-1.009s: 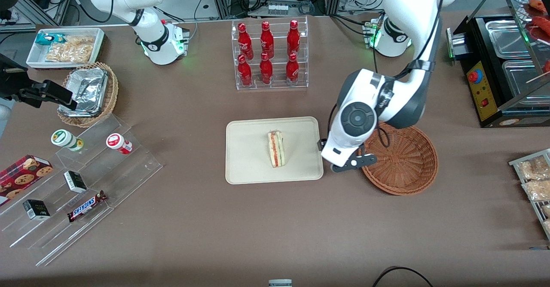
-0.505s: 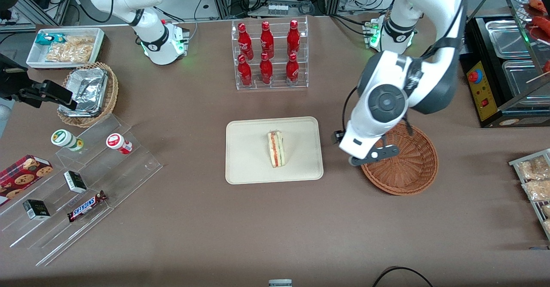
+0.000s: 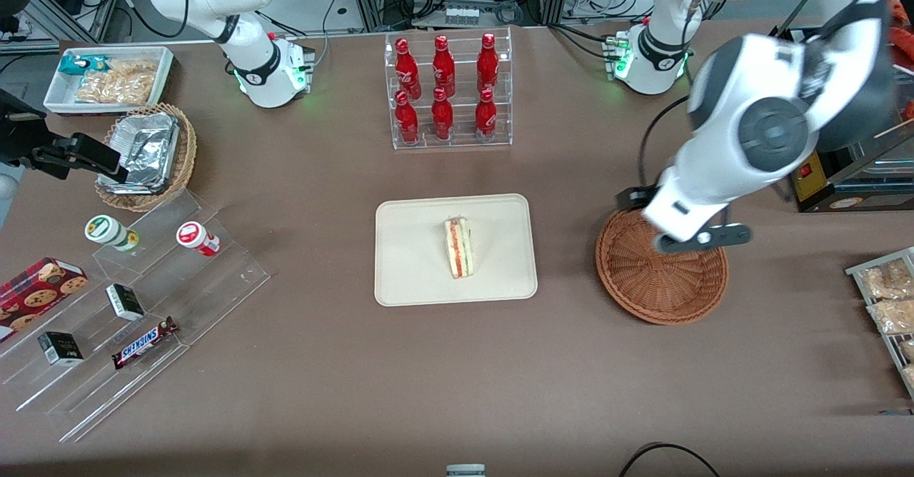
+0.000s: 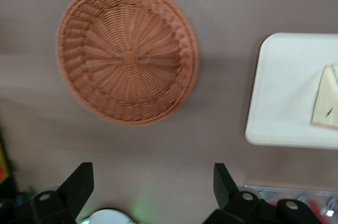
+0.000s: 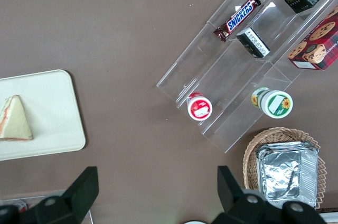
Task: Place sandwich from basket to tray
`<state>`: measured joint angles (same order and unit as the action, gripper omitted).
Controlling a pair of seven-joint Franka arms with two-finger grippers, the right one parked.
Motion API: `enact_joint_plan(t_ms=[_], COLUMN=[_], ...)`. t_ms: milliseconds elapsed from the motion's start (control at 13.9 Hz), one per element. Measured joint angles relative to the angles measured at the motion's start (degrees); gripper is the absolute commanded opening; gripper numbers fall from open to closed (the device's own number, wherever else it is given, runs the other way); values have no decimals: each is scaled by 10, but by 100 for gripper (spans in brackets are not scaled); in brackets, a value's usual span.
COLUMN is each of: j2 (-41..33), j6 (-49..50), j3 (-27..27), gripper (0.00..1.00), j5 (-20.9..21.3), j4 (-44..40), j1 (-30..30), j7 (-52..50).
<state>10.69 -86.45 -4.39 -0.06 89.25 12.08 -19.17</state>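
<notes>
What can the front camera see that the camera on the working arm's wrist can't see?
Only the front view shows the Snickers bar, the cookie box and the foil container in its tan basket.

Both views show the gripper open, with its two black fingers spread apart, high above the table near the basket.

Both show the empty reddish-brown basket, and the sandwich lying on the cream tray.

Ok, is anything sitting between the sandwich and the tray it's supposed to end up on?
Nothing visible. The sandwich already lies on the tray, and the basket holds nothing. The hand is raised above the table beside the basket, its fingers open and holding nothing.
</notes>
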Motion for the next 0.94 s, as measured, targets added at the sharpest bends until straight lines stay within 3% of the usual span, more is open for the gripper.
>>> enact_joint_plan(t_ms=[432,937], j2=[-69,-94], j6=[77,63], j3=[-12,-11], gripper=[100,100], j5=[0,13], j4=[4,5], j1=[-115,-139], j7=[177,188])
